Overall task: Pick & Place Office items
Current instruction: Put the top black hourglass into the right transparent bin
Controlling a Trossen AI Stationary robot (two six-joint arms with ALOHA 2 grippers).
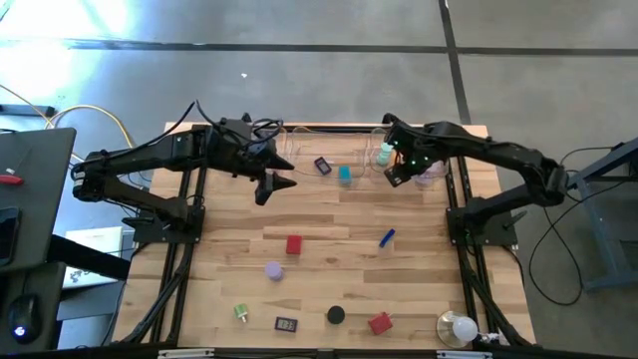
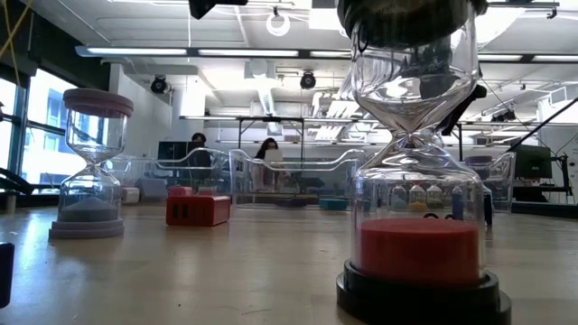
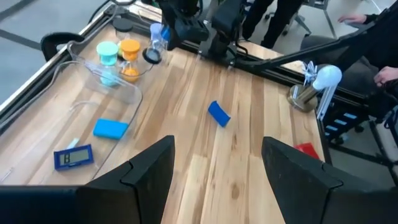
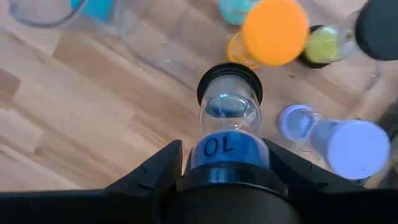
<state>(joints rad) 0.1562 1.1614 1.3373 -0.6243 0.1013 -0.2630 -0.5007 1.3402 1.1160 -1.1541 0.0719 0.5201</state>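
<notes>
You are looking at small office items scattering across the tabletop: a red block (image 1: 293, 244), a blue stick (image 1: 386, 237) lying tilted, a lavender round cap (image 1: 273, 269), a black round cap (image 1: 336, 315) and another red block (image 1: 380, 322). A blue-sand hourglass with black caps, marked 10 (image 4: 229, 121), is sitting clamped between the right jaws.

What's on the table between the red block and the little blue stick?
Nothing. In the high view, only bare wooden table lies between the red block and the blue stick.
</notes>
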